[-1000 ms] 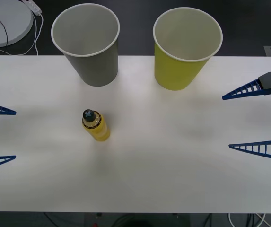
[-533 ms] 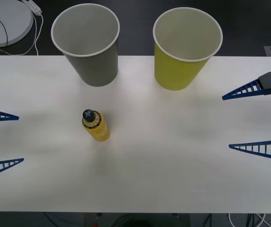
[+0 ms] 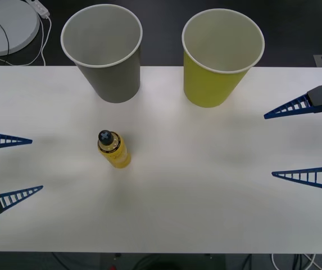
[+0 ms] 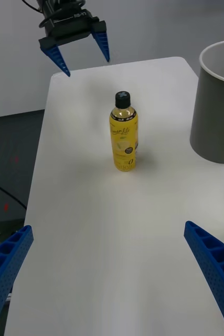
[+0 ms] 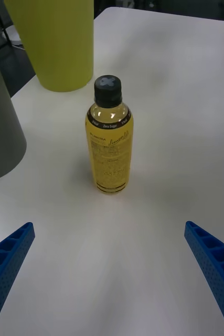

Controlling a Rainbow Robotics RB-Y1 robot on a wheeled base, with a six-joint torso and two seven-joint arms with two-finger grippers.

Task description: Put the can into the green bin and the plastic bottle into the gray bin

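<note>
1. Where the white surface [image 3: 205,185] carries everything, the gray bin [image 3: 105,50] and green bin [image 3: 220,56] are seen upright at its far edge.
2. The left claw [image 3: 9,167] and right claw [image 3: 295,143] are held wide open, empty, at opposite sides.
3. The plastic bottle [image 3: 113,149], upright before the gray bin, is judged light, smooth, best gripped mid-body.
4. No can is seen; bin bottoms are hidden.
</note>
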